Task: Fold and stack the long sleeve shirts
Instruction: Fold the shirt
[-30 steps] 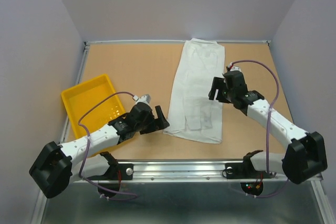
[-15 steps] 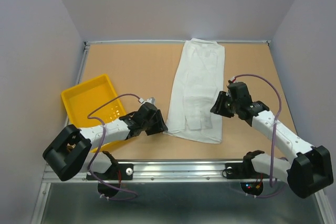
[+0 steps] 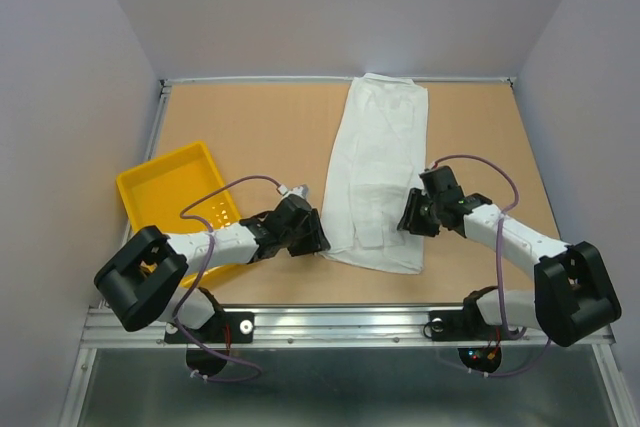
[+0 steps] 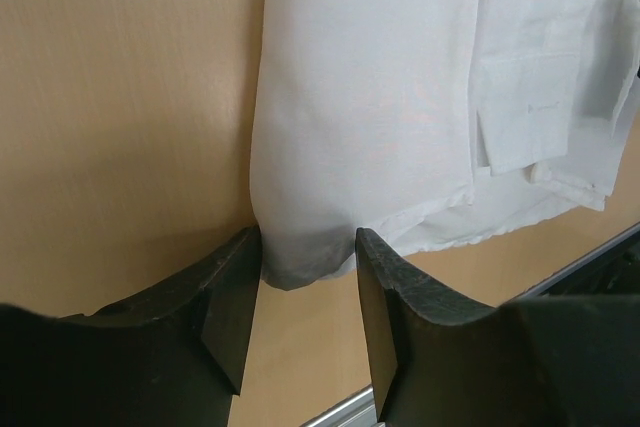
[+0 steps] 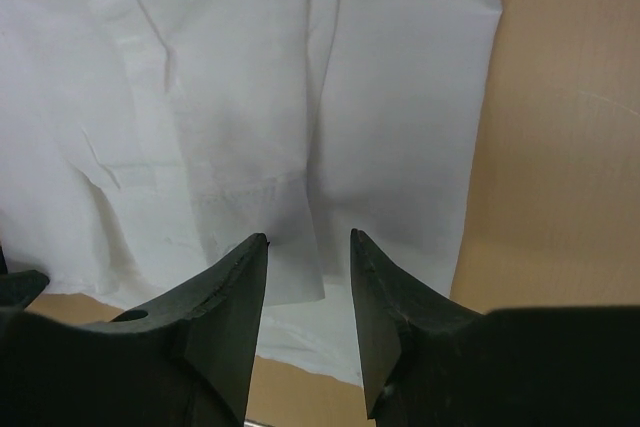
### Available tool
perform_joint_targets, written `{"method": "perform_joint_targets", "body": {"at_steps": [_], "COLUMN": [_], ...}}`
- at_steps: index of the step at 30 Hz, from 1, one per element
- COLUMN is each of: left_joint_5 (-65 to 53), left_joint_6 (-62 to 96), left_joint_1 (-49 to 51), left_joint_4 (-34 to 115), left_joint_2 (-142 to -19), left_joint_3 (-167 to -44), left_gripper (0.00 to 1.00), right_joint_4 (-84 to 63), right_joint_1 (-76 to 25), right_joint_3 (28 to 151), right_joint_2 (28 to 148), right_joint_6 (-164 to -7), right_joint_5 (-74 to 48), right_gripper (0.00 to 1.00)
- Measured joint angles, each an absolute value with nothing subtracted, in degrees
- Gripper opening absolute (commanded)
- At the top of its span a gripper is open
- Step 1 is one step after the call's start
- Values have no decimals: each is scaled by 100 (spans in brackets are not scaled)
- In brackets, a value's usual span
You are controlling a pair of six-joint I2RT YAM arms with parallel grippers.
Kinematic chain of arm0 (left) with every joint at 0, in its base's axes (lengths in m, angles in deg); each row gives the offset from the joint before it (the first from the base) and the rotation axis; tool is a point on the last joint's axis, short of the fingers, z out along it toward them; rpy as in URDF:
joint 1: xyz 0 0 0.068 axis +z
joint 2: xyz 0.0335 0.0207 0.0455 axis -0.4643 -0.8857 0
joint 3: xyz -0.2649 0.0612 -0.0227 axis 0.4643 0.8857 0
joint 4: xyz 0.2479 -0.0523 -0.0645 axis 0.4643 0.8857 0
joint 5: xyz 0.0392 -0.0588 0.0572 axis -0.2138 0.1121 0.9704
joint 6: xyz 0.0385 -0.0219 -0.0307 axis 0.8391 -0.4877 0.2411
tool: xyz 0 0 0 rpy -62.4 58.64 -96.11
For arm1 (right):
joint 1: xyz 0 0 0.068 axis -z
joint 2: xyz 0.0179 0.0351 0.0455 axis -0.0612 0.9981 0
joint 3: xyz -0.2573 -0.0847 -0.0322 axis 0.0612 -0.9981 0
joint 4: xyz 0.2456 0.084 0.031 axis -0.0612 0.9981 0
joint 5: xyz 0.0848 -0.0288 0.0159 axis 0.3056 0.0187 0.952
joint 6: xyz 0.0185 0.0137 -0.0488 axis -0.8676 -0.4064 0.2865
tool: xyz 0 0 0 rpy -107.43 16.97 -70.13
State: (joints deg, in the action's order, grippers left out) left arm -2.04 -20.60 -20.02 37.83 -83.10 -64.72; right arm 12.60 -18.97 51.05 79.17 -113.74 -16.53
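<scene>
One long sleeve shirt (image 3: 378, 162), white and folded into a long strip, lies flat from the table's back edge toward the front. My left gripper (image 3: 316, 238) is low at its near left corner. In the left wrist view the shirt (image 4: 370, 97) ends in a corner that lies between the fingertips of the left gripper (image 4: 307, 239), whose jaws stand apart without pinching it. My right gripper (image 3: 408, 217) is over the shirt's near right part. In the right wrist view the right gripper (image 5: 308, 238) is open just above the shirt (image 5: 250, 67).
A yellow tray (image 3: 150, 190) sits at the left, partly under my left arm. A metal rail (image 3: 350, 322) runs along the table's front edge. Grey walls close the table at the back and sides.
My left gripper moved right to the shirt's near left corner. My right gripper came nearer and lower over the shirt's near right part. Both pairs of jaws narrowed.
</scene>
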Motion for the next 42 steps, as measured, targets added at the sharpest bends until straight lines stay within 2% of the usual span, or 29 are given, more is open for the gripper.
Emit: {"method": "perform_joint_targets", "body": {"at_steps": [6,9,10,13,20,26,29,31,34,35,37,38,42], "left_joint_5": [-193,-191,-191,-189,-182,-182,-182,-182,-180,-182,-178,-171,-130], "left_joint_6": [-2058,-2060,-2060,-2060,-2060,-2060,-2063,-2065,-2067,-2067,-2074,-2082,-2111], "left_joint_1": [-2052,-2089,-2100,-2111,-2120,-2166,-2185,-2185,-2185,-2185,-2190,-2190,-2216], "left_joint_4": [3759,3754,3754,3748,3743,3743,3741,3741,3743,3741,3741,3743,3741], "left_joint_2": [-8362,-8404,-8408,-8417,-8421,-8487,-8502,-8502,-8504,-8506,-8506,-8506,-8465], "left_joint_3": [-6509,-6546,-6546,-6548,-6551,-6612,-6623,-6623,-6625,-6629,-6629,-6632,-6632], "left_gripper": [54,54,54,54,54,54,54,54,55,55,56,58,68], "right_joint_4": [1078,1004,995,932,818,785,787,772,790,790,840,895,1209], "right_joint_1": [-1926,-1948,-1950,-1954,-1983,-1983,-1983,-1983,-1983,-1983,-1983,-1983,-1983], "right_joint_3": [4904,4760,4727,4694,4613,4451,4360,4316,4259,4250,4248,4248,4257], "right_joint_2": [7917,7922,7924,7930,7830,7629,7491,7415,7388,7388,7388,7380,7211], "right_joint_6": [-11490,-11566,-11586,-11634,-11735,-11807,-11846,-11883,-11923,-11931,-11910,-11864,-11752], "right_joint_5": [-1430,-1305,-1262,-1174,-921,-763,-700,-639,-475,-429,-328,-295,-287], "right_gripper": [43,39,35,32,12,1,1,4,18,30,37,45,48]}}
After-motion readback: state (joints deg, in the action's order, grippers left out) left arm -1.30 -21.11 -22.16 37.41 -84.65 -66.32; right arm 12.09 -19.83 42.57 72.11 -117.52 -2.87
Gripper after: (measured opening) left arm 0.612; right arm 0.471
